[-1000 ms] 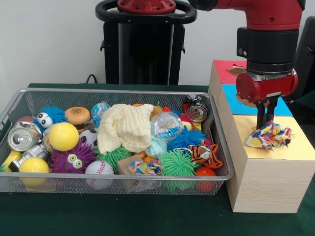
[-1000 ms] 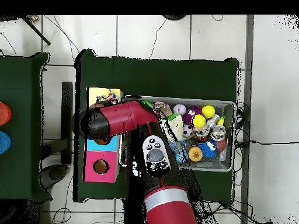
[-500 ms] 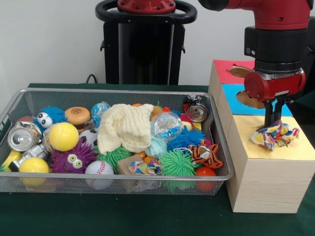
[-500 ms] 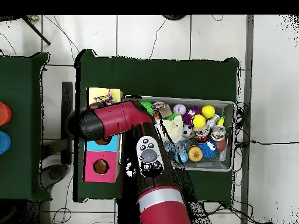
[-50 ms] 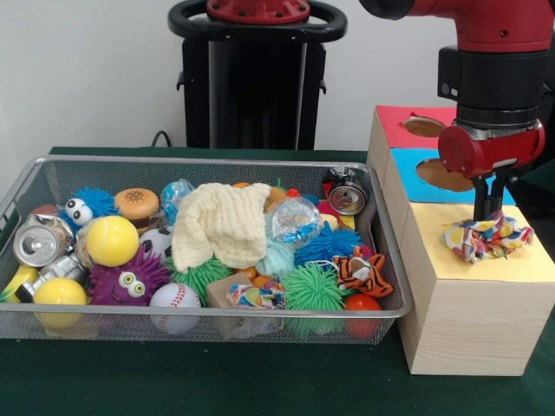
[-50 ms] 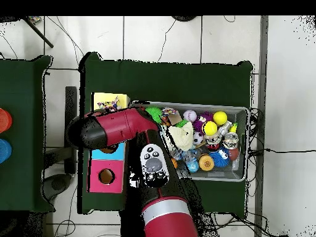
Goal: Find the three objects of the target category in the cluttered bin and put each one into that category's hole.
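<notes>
My gripper (image 5: 488,217) hangs over the yellow end of the wooden box (image 5: 468,321), shut on a crumpled multicoloured paper wad (image 5: 487,238) that rests on the yellow top. The fingers (image 5: 482,198) stand close together and dip into the wad. Round holes show in the red section (image 5: 424,126) and the blue section (image 5: 442,174); any hole in the yellow section is hidden. In the overhead view the wad (image 6: 110,105) shows on the yellow panel beside the red arm (image 6: 117,128), which hides the gripper. A similar colourful wad (image 5: 254,295) lies in the wire bin (image 5: 208,162).
The bin holds a cream cloth (image 5: 224,221), yellow balls (image 5: 112,240), a baseball (image 5: 174,297), fuzzy toys, a toy burger (image 5: 137,203), cans (image 5: 348,198) and a tiger toy (image 5: 362,271). The box stands close against the bin's right side.
The gripper has shifted to the right across the yellow top, dragging the paper wad with it. The bin's contents have not moved.
</notes>
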### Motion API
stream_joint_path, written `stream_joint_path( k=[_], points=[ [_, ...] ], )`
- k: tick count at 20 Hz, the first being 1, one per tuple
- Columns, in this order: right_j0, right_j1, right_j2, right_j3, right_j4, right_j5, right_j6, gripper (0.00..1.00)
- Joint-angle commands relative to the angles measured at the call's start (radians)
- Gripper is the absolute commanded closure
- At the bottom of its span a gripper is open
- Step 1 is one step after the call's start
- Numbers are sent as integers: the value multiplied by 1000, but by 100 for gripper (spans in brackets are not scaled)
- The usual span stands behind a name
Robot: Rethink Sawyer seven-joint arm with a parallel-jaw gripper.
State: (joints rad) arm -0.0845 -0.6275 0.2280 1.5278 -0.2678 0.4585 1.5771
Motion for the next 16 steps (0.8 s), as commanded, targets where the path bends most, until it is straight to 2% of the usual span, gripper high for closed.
stream_joint_path(
  k=[1, 10, 16],
  points=[
    [-3, 46, 43, 34, 25, 44, 100, 100],
    [-30, 62, 55, 47, 23, 5, 94, 100],
    [-30, 90, 37, 29, 3, -10, 90, 100]
  ],
)
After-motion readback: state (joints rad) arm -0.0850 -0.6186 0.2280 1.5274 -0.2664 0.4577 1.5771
